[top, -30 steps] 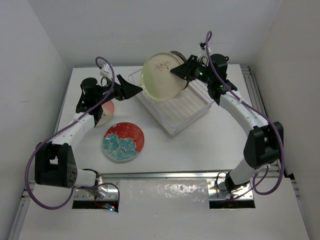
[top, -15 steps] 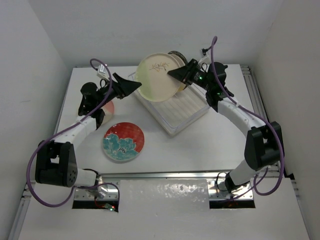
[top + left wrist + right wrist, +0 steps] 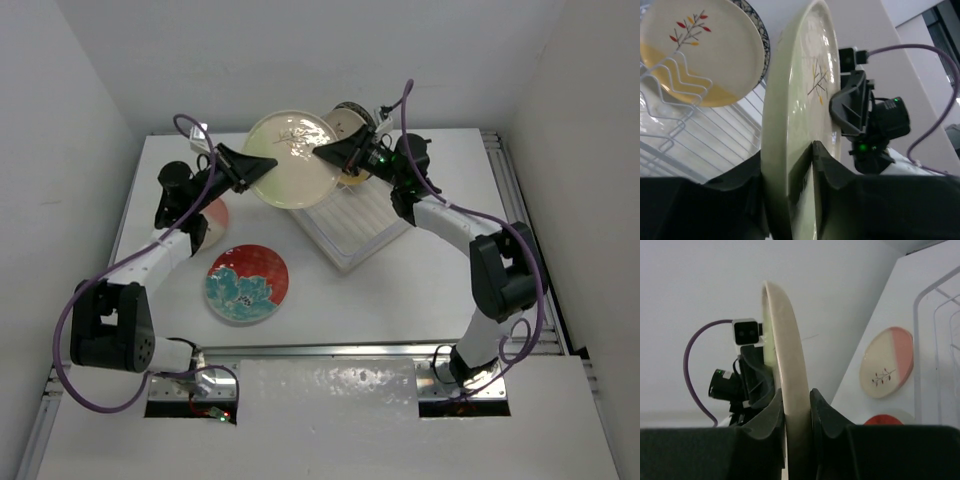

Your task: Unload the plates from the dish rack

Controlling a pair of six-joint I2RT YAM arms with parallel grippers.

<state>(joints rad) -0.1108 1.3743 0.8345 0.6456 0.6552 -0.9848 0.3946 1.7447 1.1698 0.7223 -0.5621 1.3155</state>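
Top external view: the cream plate (image 3: pixel 292 160) with a twig motif hangs in the air, above the far-left end of the dish rack (image 3: pixel 362 222), clear of the wires. The left gripper (image 3: pixel 254 168) pinches its left rim. The right gripper (image 3: pixel 322 153) pinches the opposite rim. Both claws are pressed onto the same plate.

Left wrist view: the plate is seen edge-on, and its rim sits between the two dark fingers (image 3: pixel 826 170), which close against both faces. Beyond it a yellow-and-cream plate (image 3: pixel 700 55) stands upright among the rack prongs. A blue-rimmed plate (image 3: pixel 761 37) stands just behind that one.

Right wrist view: the rim is wedged between this claw's fingers (image 3: pixel 823 412), with no gap visible on either side.

On the table (image 3: pixel 400 290), the red-and-teal plate (image 3: pixel 247 284) lies flat, to the left of the rack and nearer than it. A pink-and-cream plate (image 3: pixel 887 362) lies flat farther left, partly hidden under the left arm in the top view.
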